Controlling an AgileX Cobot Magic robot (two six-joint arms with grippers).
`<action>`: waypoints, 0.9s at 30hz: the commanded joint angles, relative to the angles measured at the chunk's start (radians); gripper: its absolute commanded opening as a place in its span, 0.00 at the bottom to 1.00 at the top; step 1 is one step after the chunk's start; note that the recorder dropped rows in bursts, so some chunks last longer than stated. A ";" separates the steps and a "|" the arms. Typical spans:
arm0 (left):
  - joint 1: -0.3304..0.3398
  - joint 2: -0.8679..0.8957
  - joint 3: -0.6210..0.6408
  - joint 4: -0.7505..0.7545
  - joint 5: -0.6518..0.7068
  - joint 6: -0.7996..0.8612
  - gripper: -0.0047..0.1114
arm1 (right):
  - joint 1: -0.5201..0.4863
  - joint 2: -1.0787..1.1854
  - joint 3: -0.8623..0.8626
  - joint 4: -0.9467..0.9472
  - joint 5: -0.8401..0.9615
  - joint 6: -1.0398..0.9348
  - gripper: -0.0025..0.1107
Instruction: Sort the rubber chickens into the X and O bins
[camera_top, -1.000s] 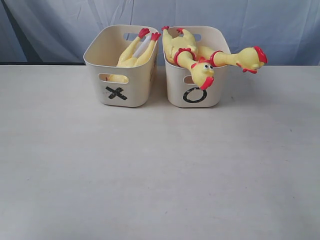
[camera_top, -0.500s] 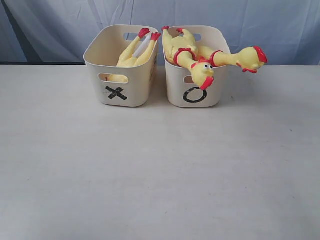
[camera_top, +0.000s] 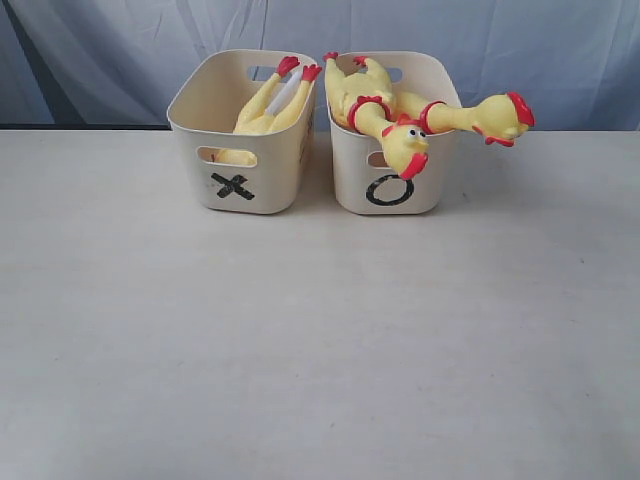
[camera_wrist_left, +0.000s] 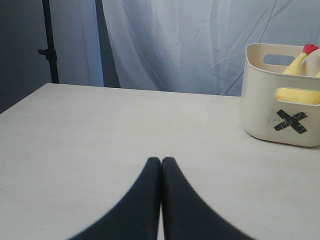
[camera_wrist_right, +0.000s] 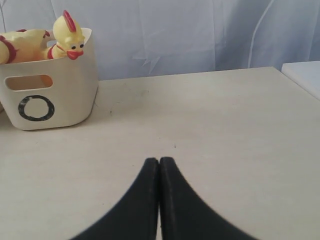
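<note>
The X bin (camera_top: 215, 115) stands at the back left of the table, the O bin (camera_top: 432, 180) right beside it. One rubber chicken (camera_top: 262, 108) lies in the X bin, its red feet over the far rim. Two rubber chickens rest in the O bin: one head (camera_top: 406, 150) hangs over the front wall, the other (camera_top: 502, 115) sticks out past the right side. No gripper shows in the exterior view. My left gripper (camera_wrist_left: 161, 161) is shut and empty, well back from the X bin (camera_wrist_left: 260, 100). My right gripper (camera_wrist_right: 159, 161) is shut and empty, away from the O bin (camera_wrist_right: 75, 95).
A pale tabletop (camera_top: 320, 330) stretches in front of both bins. A grey-blue curtain (camera_top: 560, 50) hangs behind. A dark stand (camera_wrist_left: 47, 45) rises past the table's far edge in the left wrist view. A white surface (camera_wrist_right: 305, 75) shows beyond the table's side in the right wrist view.
</note>
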 joint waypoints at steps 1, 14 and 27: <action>0.005 -0.005 0.001 0.002 -0.007 0.001 0.04 | -0.006 -0.004 0.001 -0.007 -0.004 -0.007 0.01; 0.005 -0.005 0.001 0.002 -0.007 0.001 0.04 | 0.087 -0.004 0.001 -0.003 -0.004 -0.007 0.01; 0.005 -0.005 0.001 0.002 -0.010 0.001 0.04 | 0.087 -0.004 0.001 0.005 0.001 -0.007 0.01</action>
